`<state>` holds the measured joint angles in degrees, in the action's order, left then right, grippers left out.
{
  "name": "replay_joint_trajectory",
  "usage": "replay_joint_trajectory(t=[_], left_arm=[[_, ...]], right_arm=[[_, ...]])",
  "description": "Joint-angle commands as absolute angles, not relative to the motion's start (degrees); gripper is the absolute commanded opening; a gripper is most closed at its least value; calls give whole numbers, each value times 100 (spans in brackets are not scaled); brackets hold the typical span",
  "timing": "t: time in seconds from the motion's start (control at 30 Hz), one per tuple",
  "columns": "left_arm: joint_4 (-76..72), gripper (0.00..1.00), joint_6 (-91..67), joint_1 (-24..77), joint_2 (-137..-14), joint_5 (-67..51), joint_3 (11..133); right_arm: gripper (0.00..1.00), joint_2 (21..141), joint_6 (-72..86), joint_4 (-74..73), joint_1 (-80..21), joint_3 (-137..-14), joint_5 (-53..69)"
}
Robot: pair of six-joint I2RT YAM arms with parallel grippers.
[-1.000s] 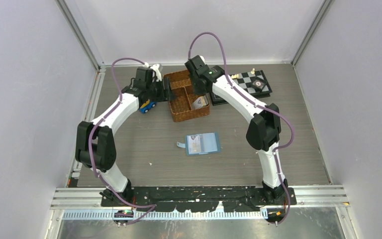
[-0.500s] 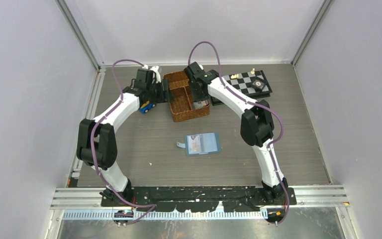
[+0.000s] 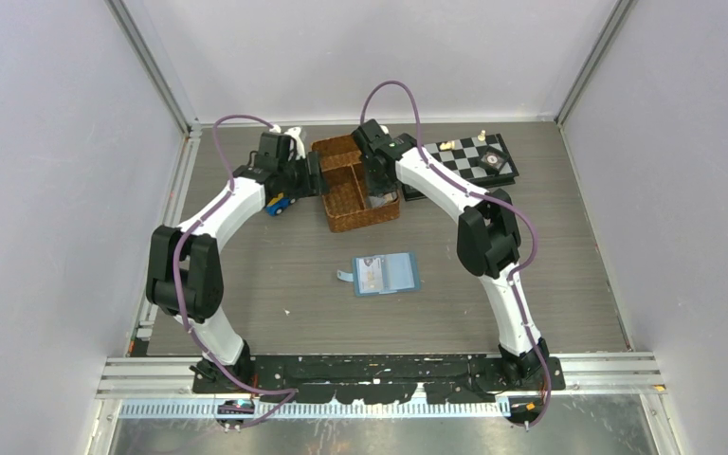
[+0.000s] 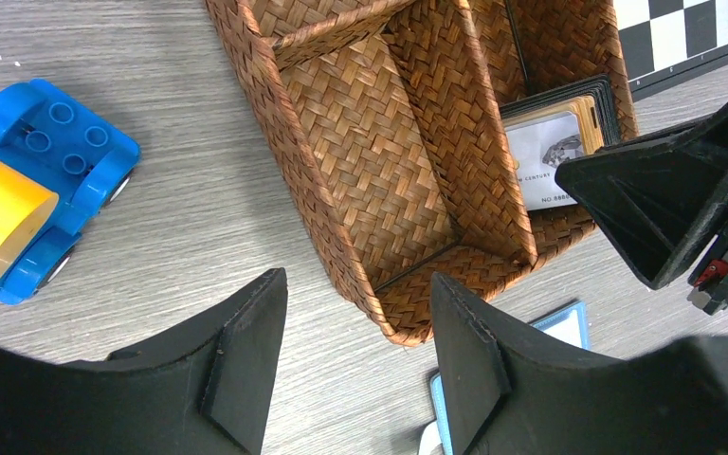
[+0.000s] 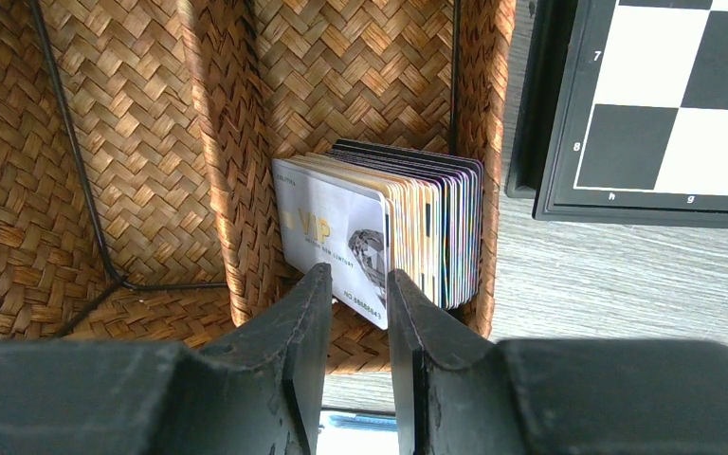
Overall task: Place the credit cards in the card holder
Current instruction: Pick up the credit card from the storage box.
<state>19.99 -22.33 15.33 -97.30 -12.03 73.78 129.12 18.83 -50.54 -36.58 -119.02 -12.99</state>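
The credit cards [image 5: 379,227] stand on edge as a stack in the right compartment of a brown wicker basket [image 5: 152,123]; the front one is white with a gold "VIP". My right gripper [image 5: 358,275] hangs just above that front card, open by a narrow gap with nothing pinched. In the top view the right gripper [image 3: 376,190] hides the stack. The teal card holder [image 3: 386,274] lies open on the table, a white card in its left pocket. My left gripper [image 4: 358,280] is open and holds nothing at the basket's [image 4: 417,161] outer corner.
A blue and yellow toy car [image 3: 281,202] sits left of the basket [image 3: 341,220], close to the left arm. A black chessboard [image 3: 469,161] with a few pieces lies right of the basket. Grey walls enclose the table.
My right gripper has moved down into the basket's right compartment, now covering the cards in the top view. The left arm barely shifted.
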Motion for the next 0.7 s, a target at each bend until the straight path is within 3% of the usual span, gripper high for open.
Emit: replay_joint_trajectory(t=[0.0, 0.67], left_arm=[[1891, 59, -2276, 1485, -9724, -1276, 7367], [1868, 59, -2293, 1459, -9738, -1309, 7342]], right_arm=[[33, 12940, 1977, -4914, -3640, -11906, -1397], [29, 12984, 2059, -4799, -3647, -11881, -450]])
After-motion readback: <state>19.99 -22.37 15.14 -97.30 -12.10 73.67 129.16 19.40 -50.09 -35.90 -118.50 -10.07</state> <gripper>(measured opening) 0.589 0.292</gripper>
